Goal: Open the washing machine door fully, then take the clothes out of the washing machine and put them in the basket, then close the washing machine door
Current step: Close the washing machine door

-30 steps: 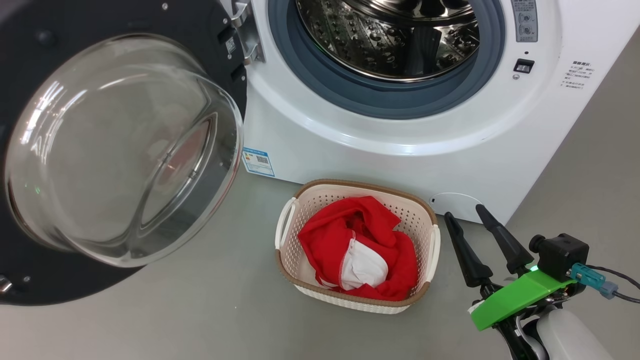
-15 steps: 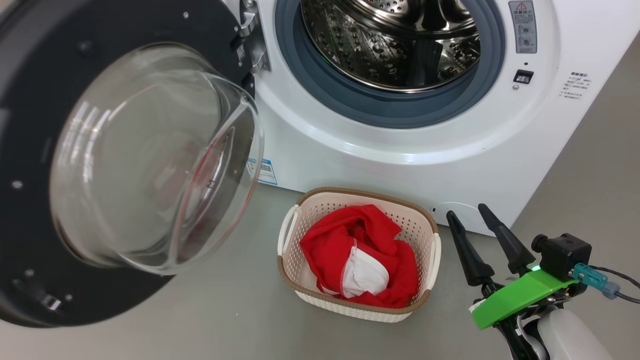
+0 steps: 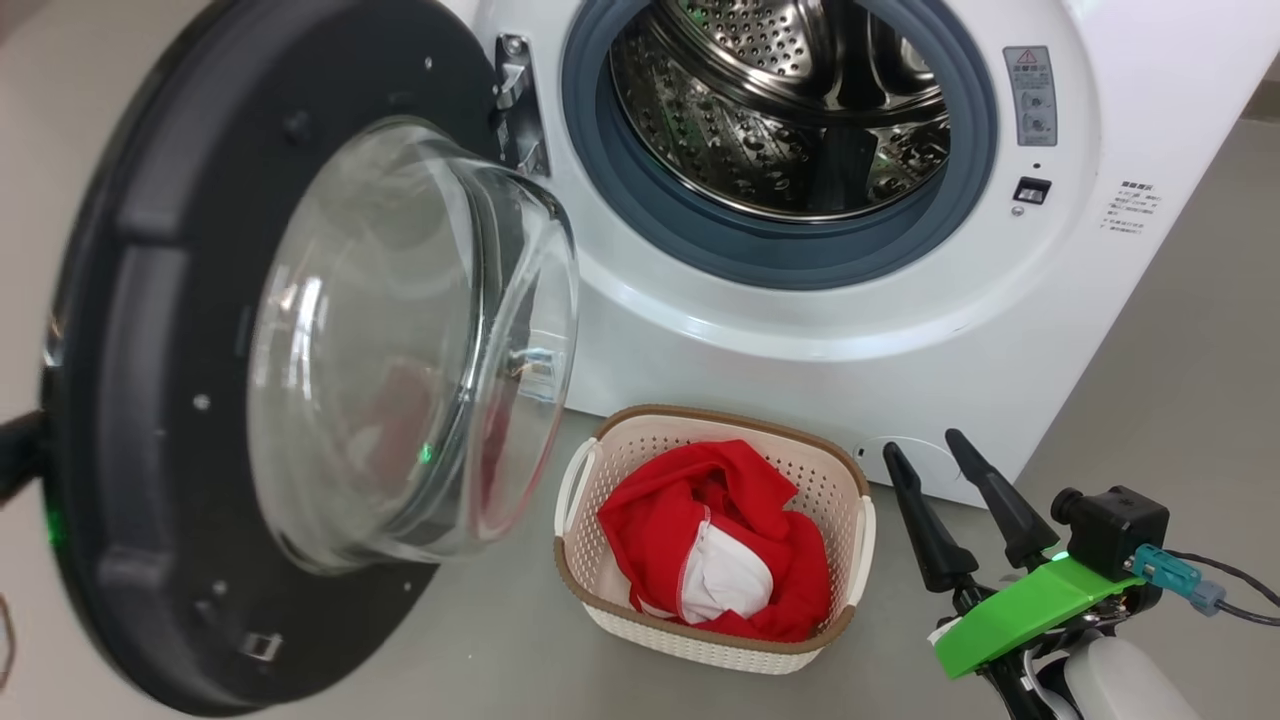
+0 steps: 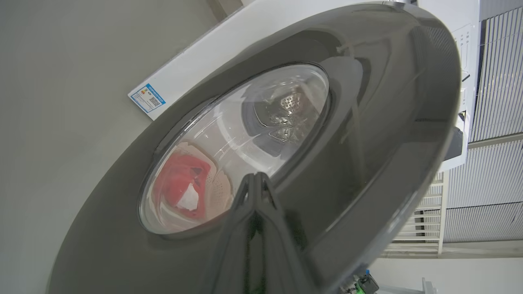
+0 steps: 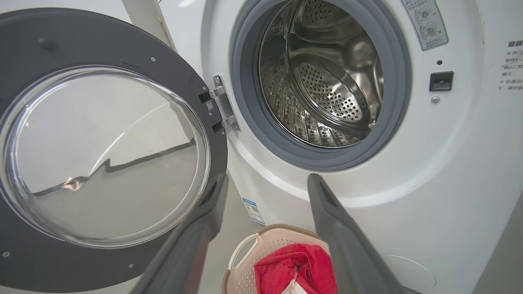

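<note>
1. Left gripper (image 4: pixel 255 181): fingers pressed together, holding nothing, tips apparently touching the glossy outer face of the washing machine door (image 3: pixel 150 400), left of frame.
2. Door's half-open; it's rigid, hinged and slick, so I'd push on the black rim far from the hinge, not on the glass bowl (image 3: pixel 420 350).
3. Centre: clothes (image 3: pixel 700 520) heaped soft in the basket (image 3: pixel 720 415), just below the washing machine (image 3: pixel 800 340); the drum (image 3: pixel 780 120) looks bare.
4. Lower right: right gripper (image 3: pixel 922 445), fingers spread wide, empty.
</note>
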{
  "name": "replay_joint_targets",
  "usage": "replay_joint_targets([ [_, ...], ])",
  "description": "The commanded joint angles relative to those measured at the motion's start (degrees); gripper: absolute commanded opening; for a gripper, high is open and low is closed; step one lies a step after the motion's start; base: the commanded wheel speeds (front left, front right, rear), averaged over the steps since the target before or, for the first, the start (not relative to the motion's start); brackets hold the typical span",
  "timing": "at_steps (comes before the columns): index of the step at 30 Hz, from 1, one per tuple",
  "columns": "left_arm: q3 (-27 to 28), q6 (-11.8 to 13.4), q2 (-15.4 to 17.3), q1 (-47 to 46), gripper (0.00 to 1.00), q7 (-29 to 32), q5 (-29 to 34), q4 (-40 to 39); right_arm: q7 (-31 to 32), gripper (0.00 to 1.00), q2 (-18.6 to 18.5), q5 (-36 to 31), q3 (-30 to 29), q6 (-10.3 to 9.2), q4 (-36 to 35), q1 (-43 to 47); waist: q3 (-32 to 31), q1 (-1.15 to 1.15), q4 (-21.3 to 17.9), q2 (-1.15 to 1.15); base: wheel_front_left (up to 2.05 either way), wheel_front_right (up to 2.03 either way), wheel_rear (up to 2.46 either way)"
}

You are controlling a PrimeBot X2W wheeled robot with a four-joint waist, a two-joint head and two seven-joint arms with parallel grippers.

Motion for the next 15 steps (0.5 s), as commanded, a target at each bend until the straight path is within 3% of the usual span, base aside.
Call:
replay_joint_targets([
  [1,1.4,0.5,2.1,-1.0,0.0,0.9,-0.9,-2.7,-0.7,1.0,-0.1,0.2,1.4,0.09,-1.3,0.3,-0.2,0.0,-0.2,0.0,0.0,0.0,0.0],
  [7,-0.4,3.3,-0.1,1.6,0.0,2.7,-1.9,-10.5,-0.7,1.0,-0.3,0.5,1.9,0.09,-1.0,0.1,-0.6,0.0,-1.5,0.0,0.0,0.0,0.0],
  [15,-2.0,5.1,-2.3,3.1,0.0,3.5,-2.6,-16.7,-0.7,1.0,-0.4,0.6,1.9,0.09,-1.0,0.0,-0.7,0.0,-4.6,0.0,0.0,0.0,0.0],
])
